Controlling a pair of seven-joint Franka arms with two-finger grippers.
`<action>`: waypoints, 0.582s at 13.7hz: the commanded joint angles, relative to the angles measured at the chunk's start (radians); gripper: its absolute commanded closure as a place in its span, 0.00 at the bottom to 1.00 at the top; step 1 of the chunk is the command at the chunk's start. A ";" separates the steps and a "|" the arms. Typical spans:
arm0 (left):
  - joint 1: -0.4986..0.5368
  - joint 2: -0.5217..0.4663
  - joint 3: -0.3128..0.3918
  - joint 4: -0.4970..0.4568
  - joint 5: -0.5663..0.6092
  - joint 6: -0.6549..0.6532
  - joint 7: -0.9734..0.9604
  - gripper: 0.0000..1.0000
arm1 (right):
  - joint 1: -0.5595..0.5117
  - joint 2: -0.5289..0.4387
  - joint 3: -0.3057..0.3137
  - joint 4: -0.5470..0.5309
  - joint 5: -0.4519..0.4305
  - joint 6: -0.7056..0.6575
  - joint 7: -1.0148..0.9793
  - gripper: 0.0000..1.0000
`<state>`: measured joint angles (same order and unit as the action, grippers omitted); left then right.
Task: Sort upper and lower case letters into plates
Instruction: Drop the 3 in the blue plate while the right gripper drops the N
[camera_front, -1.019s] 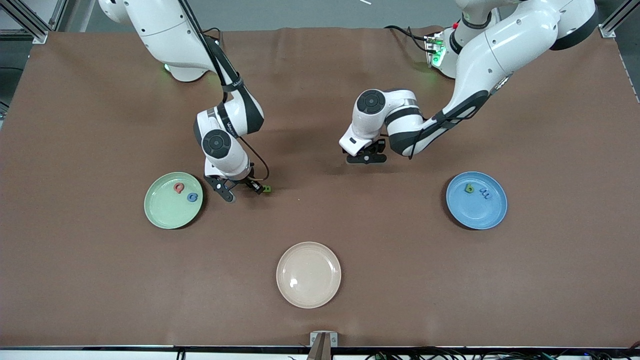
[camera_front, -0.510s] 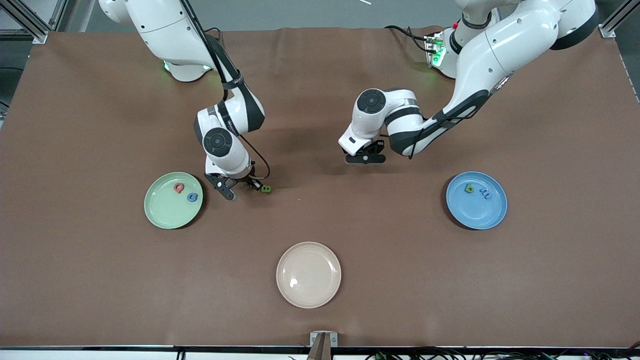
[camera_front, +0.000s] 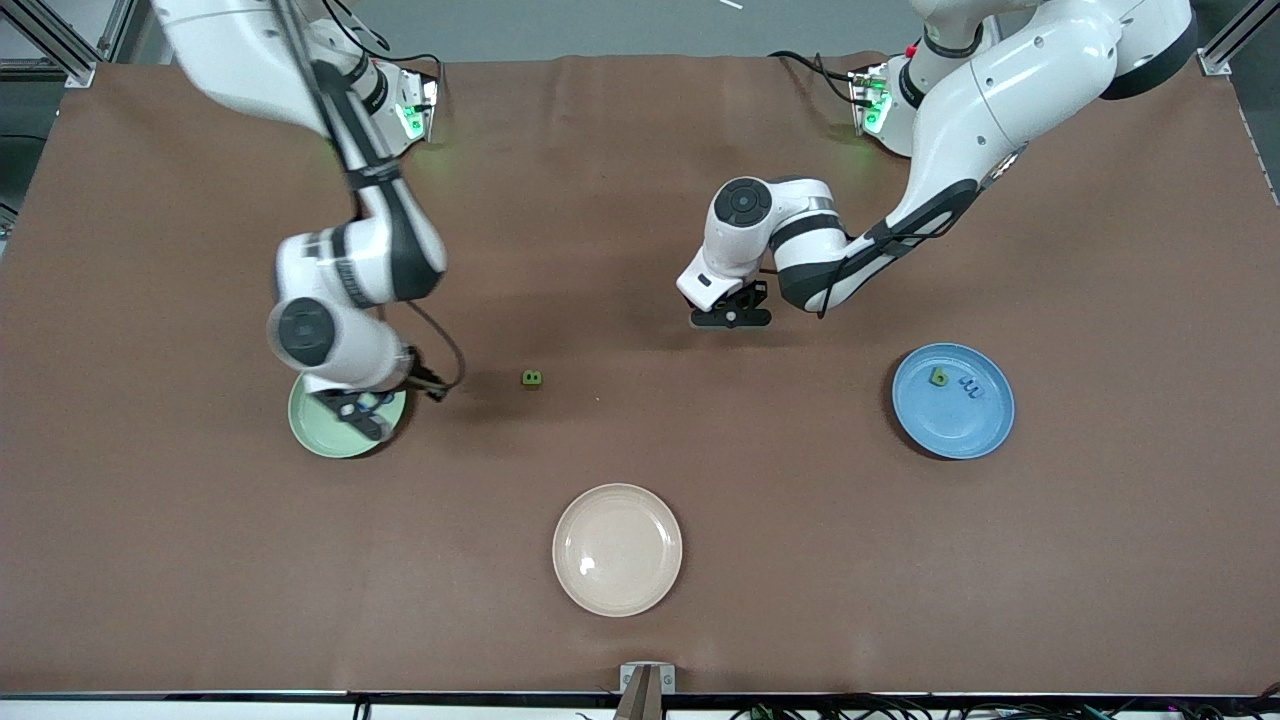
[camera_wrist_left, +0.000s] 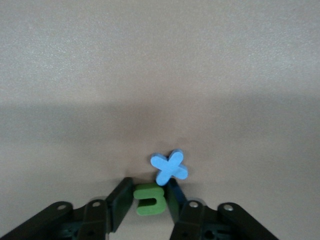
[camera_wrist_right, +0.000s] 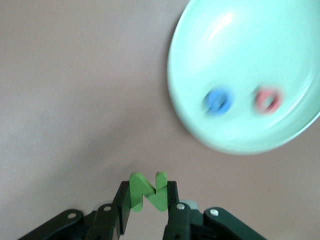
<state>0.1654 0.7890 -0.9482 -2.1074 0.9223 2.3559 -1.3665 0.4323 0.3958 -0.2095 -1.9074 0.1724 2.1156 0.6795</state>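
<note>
My right gripper (camera_front: 356, 412) hangs over the pale green plate (camera_front: 308, 430), shut on a green N (camera_wrist_right: 148, 192). The right wrist view shows that plate (camera_wrist_right: 240, 55) with a blue G (camera_wrist_right: 218, 100) and a pink-red Q (camera_wrist_right: 267, 100) in it. My left gripper (camera_front: 732, 318) is down at the table's middle. Its fingers (camera_wrist_left: 119, 204) press both sides of a green n (camera_wrist_left: 150, 199), and a blue x (camera_wrist_left: 169, 166) lies touching one fingertip. A green B (camera_front: 532, 378) lies on the table between the two grippers. The blue plate (camera_front: 950, 428) holds a green b (camera_front: 938, 376) and a blue m (camera_front: 970, 387).
An empty cream-beige plate (camera_front: 617, 549) sits nearer the front camera, midway along the table. A brown cloth (camera_front: 200, 560) covers the whole table. The left arm's elbow stretches high and out past its base.
The right arm has lifted away from beside the green B and swung over the pale green plate with the N. The left gripper's fingers have closed in on the green n.
</note>
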 joint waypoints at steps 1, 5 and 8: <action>-0.003 0.024 0.014 -0.006 -0.010 0.010 -0.002 0.72 | -0.119 -0.049 0.013 -0.025 -0.004 -0.032 -0.220 1.00; -0.001 0.018 0.014 -0.005 -0.010 0.008 0.001 0.84 | -0.224 -0.038 0.010 -0.079 -0.011 0.035 -0.408 1.00; 0.025 -0.013 0.000 0.001 -0.010 -0.003 0.009 0.84 | -0.251 -0.031 0.010 -0.130 -0.011 0.145 -0.475 0.99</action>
<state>0.1708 0.7886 -0.9527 -2.1065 0.9192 2.3546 -1.3697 0.2029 0.3763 -0.2154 -1.9937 0.1716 2.2036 0.2420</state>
